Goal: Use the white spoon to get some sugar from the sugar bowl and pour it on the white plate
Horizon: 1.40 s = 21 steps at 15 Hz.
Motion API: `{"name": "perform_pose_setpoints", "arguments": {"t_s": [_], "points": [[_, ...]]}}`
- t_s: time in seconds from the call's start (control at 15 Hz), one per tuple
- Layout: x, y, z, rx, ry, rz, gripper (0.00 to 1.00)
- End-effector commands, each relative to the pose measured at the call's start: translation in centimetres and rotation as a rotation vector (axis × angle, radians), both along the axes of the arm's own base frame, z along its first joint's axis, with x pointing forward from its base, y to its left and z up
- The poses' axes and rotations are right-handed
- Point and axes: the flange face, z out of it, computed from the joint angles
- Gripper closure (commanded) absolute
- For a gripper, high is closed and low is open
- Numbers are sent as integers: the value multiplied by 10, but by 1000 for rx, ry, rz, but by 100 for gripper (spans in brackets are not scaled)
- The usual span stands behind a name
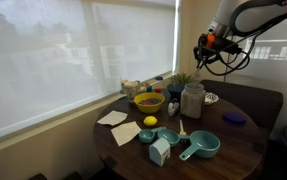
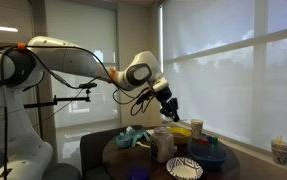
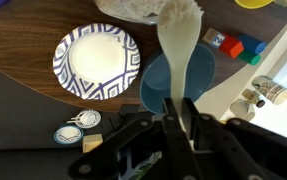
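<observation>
The gripper [image 3: 180, 110] is clamped on the handle of the spoon [image 3: 183, 50]; in the wrist view the spoon juts up from between the fingers, its bowl near the top edge; whether it carries sugar I cannot tell. Under the spoon sits what looks like a blue bowl [image 3: 151, 90]; just beside that, on the table [image 3: 23, 75], lies the plate [image 3: 96, 58], white with a dark patterned rim. In both exterior views the gripper [image 1: 205, 45] [image 2: 168, 108] hangs well above the table; a yellow bowl [image 1: 148, 100] stands on the table among other things.
</observation>
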Motion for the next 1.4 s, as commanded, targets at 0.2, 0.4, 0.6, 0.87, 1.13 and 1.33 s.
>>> {"name": "perform_pose_setpoints", "arguments": {"t_s": [0.2, 0.4, 0.6, 0.87, 1.13, 1.33], "points": [[-15, -38, 15, 30, 33, -24, 97], [-17, -56, 10, 22, 45, -33, 97], [-18, -72, 4, 8, 51, -23, 97], [-19, -92, -7, -29, 67, 10, 97], [-17, -102, -19, -74, 74, 42, 97], [-11, -103, -26, -124, 53, 51, 97]]}}
